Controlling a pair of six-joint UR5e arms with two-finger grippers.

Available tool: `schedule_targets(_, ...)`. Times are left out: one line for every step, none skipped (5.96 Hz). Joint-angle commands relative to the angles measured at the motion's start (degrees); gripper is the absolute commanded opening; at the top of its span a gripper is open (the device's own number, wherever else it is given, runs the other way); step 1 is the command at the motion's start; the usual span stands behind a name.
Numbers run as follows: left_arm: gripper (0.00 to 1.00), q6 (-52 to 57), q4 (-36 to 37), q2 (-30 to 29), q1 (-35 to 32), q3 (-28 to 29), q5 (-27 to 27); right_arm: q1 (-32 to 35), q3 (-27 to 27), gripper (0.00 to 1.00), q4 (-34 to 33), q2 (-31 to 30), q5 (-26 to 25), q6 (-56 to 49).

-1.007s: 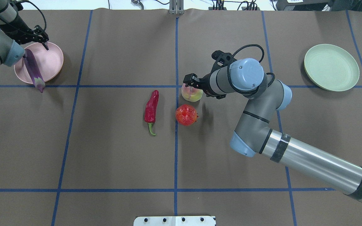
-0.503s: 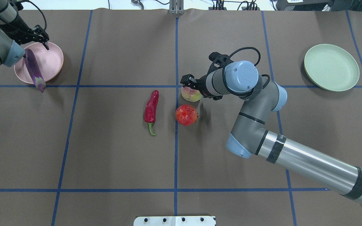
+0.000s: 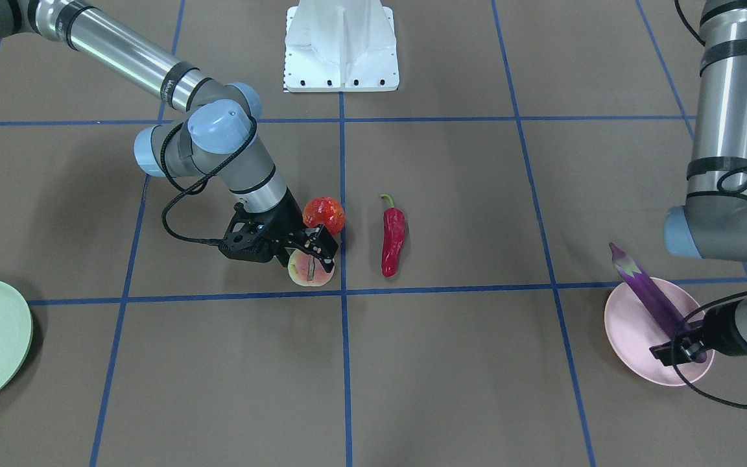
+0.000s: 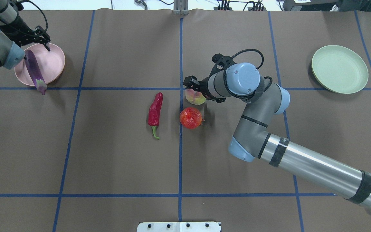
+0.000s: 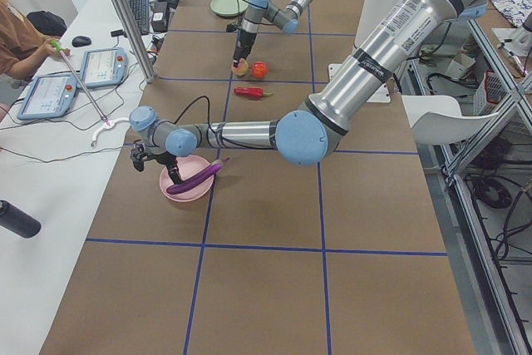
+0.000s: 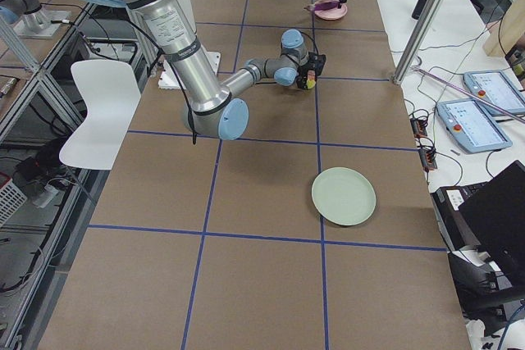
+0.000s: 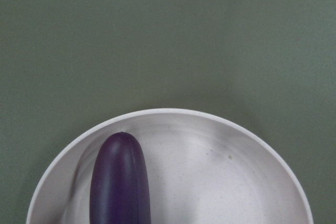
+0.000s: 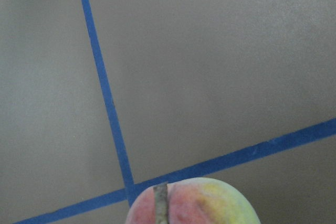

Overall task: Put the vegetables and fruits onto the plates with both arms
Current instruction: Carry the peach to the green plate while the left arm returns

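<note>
Peach sits mid-counter, round red fruit (image 3: 323, 214) just beside. Right gripper (image 3: 312, 254) straddles it, fingers (image 3: 325, 246) spread, seemingly not yet pinching. Likely light, smooth, rounded: hold across its widest flanks, gently. Left gripper (image 3: 681, 344) at eggplant (image 3: 646, 292) on pink plate (image 3: 633, 347), far-left corner; grip unclear.

The brown table (image 4: 114, 154) (blue tape lines (image 4: 181, 48)) carries a pink plate (image 4: 52, 62) far left, green plate (image 4: 339, 69) far right, and centrally chili pepper (image 4: 155, 110), round fruit (image 4: 191, 118), peach.
</note>
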Motion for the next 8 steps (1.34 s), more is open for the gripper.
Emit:
schedule_targets(1.0, -4.8, 0.6, -0.2, 0.4, -6.4, -0.1, -0.1, 0.2, 0.0, 0.0, 0.0, 0.0, 2.1)
schedule_targets(1.0, -11.4, 0.5, 0.0, 3.1, -12.3, -0.5, 1.3, 1.8, 0.0, -0.1, 0.1, 0.4, 2.1)
schedule_targets(1.0, -17.8, 0.0, 0.0, 8.3, -16.7, -0.3, 5.3, 3.9, 0.0, -0.6, -0.5, 4.0, 1.7)
schedule_targets(1.0, -24.4, 0.3, -0.6, 12.0, -20.8, 0.7, 11.3, 3.9, 0.0, -0.6, -2.2, 10.2, 0.3)
schedule_targets(1.0, -31.3, 0.5, -1.6, 17.8, -25.2, 5.6, 17.6, 3.4, 0.0, -0.8, -5.4, 14.7, -7.7)
schedule_targets(1.0, -32.5, 1.2, -1.8, 20.5, -28.9, 8.7, 24.1, 2.5, 0.0, -2.0, -8.7, 18.7, -16.0)
schedule_targets(1.0, -32.4, 1.5, -1.6, 22.0, -30.6, 9.1, 28.6, 0.2, 0.0, -6.0, -10.6, 19.6, -25.7)
schedule_targets(1.0, -32.5, 1.6, -1.6, 24.1, -31.0, 9.2, 32.7, -1.9, 0.0, -9.5, -12.9, 19.4, -34.5)
